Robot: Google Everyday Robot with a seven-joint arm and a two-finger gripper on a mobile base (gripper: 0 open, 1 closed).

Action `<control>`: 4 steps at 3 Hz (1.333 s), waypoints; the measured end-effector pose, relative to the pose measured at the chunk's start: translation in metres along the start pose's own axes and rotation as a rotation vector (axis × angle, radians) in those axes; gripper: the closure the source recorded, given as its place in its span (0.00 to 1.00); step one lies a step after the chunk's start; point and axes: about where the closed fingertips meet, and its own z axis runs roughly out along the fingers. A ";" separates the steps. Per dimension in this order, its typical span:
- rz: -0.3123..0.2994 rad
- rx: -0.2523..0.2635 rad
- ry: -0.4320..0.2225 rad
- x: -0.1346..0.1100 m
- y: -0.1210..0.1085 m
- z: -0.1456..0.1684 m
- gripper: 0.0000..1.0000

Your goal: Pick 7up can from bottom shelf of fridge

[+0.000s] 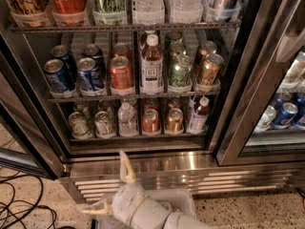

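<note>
nothing grabbed yet. gripper [102,182] sits low in front of the fridge [190,162], jaws wide apart and empty. 7up can [103,123] untouched on the fridge's bottom shelf [143,138], left side.

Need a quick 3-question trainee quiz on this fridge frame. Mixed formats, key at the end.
1. True or false: the gripper is inside the fridge.
2. On the bottom shelf, what stands directly right of the 7up can? A) copper can B) clear water bottle C) blue can
3. Fill in: the gripper's jaws are ____.

Key: 1 false, it sits low, in front of the base grille; 2 B; 3 open.
</note>
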 end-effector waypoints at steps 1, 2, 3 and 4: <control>0.057 0.077 -0.010 0.018 0.012 0.026 0.00; 0.129 0.180 0.022 0.044 0.014 0.042 0.00; 0.189 0.262 0.064 0.073 0.034 0.074 0.00; 0.242 0.456 0.164 0.119 0.004 0.084 0.00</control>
